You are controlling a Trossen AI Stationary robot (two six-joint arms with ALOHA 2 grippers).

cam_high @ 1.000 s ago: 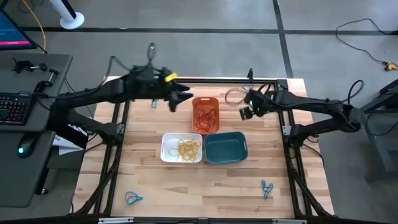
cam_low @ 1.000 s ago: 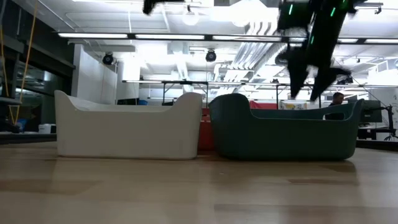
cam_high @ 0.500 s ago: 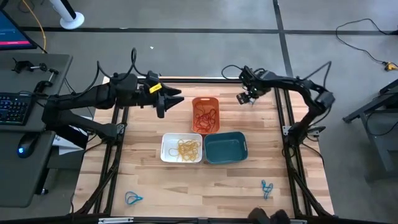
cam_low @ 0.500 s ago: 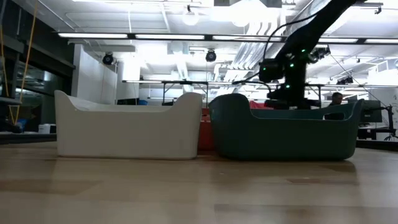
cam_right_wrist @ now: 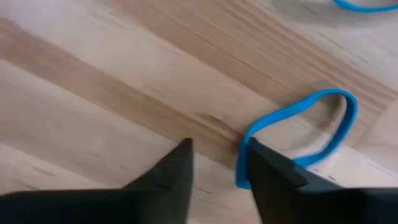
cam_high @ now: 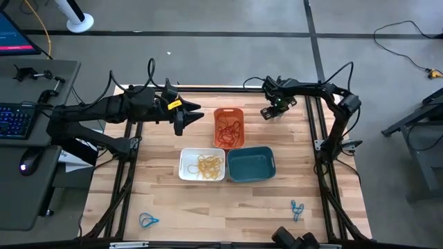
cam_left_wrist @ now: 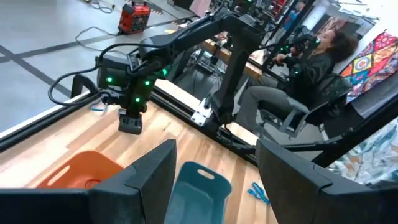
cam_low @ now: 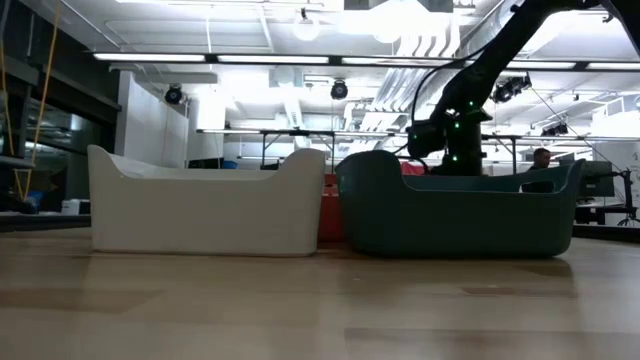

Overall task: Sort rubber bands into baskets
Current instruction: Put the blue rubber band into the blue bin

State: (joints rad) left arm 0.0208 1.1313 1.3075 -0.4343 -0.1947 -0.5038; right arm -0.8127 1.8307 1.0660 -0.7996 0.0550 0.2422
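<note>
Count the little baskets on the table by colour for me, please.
Orange basket: 1
White basket: 1
Teal basket: 1
Total: 3 baskets

In the right wrist view, the blue rubber band (cam_right_wrist: 303, 134) is partly covered by one dark finger (cam_right_wrist: 277, 174), and a second blue loop (cam_right_wrist: 364, 6) is cut off by the picture's edge. In the low view, the orange-red basket (cam_low: 331, 208) shows only as a narrow strip between the white basket (cam_low: 205, 205) and the teal-blue basket (cam_low: 455, 212)
</note>
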